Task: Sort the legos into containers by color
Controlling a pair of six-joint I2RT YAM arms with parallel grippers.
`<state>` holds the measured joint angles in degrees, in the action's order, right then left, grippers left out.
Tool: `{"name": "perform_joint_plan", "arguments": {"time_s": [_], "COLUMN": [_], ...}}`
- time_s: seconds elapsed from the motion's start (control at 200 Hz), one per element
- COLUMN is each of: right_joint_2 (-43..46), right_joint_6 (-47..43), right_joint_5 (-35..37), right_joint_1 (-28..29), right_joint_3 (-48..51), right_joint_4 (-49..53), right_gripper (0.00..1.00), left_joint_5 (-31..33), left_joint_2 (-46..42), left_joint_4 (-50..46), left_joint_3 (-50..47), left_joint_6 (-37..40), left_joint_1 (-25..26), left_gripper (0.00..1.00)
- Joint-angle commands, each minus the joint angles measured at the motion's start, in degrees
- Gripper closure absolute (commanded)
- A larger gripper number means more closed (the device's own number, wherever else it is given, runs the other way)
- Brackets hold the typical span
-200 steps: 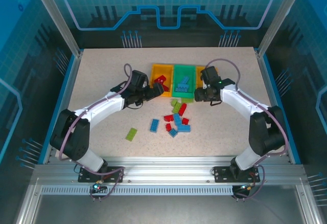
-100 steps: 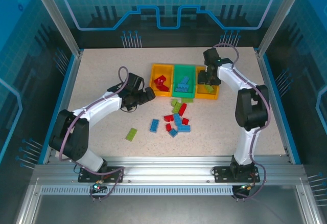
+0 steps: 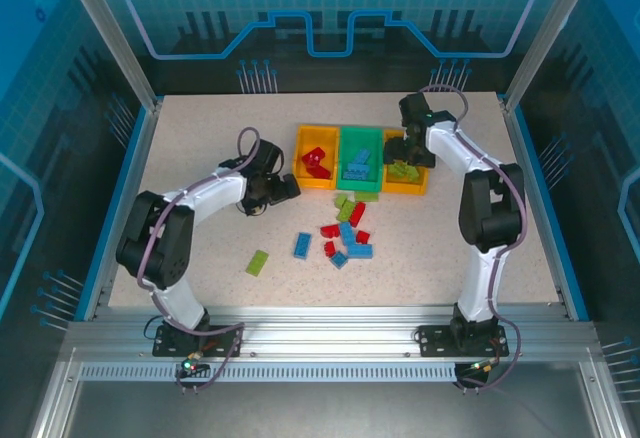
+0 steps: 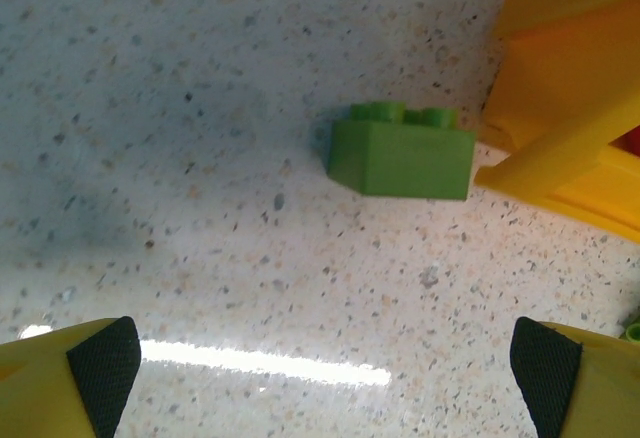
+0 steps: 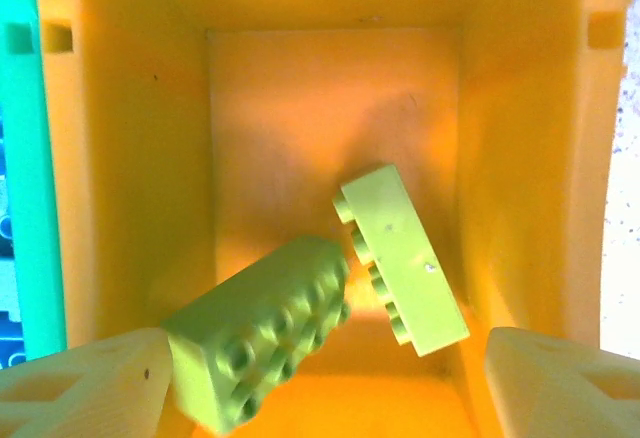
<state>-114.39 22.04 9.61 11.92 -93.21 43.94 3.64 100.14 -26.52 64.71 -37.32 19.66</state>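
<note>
speckled surface (image 4: 200,108) carries a lime green lego brick (image 4: 400,158) straight ahead of the left hand (image 4: 325,363), spread wide and empty, the brick's long axis running from finger to finger, one end just beside the orange-yellow bin (image 4: 570,88).

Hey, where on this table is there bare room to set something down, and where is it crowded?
Bare: the far-left corner of the table behind the left arm, and the near-right stretch between the loose legos and the right arm. Crowded: just before the three containers, where those legos cluster.
</note>
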Motion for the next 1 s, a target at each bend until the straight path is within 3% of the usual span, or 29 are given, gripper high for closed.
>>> {"name": "perform_joint_plan", "arguments": {"time_s": [0.0, 0.42, 0.84, 0.995], "right_joint_2": [3.1, -1.9, 7.0, 11.6], "right_joint_6": [0.5, 0.0, 0.2, 0.3], "right_joint_5": [-1.3, 2.6, -3.1, -3.8], "right_joint_1": [-0.9, -5.0, -5.8, -5.3], "right_joint_3": [2.2, -0.1, 7.0, 7.8], "right_joint_4": [0.6, 3.7, -1.4, -0.9], "right_gripper": [0.16, 0.16, 0.16, 0.16], "left_joint_5": [0.1, 0.4, 2.6, 3.2], "left_joint_2": [1.9, 7.1, 11.3, 15.2], "left_joint_4": [-1.5, -2.2, -3.8, -6.8], "left_joint_3": [2.6, 7.6, 12.3, 17.0], "left_joint_6": [3.0, 1.4, 1.3, 2.5], "left_joint_1": [-0.3, -0.3, -0.4, -0.3], "left_gripper": [0.01, 0.01, 0.09, 0.19]}}
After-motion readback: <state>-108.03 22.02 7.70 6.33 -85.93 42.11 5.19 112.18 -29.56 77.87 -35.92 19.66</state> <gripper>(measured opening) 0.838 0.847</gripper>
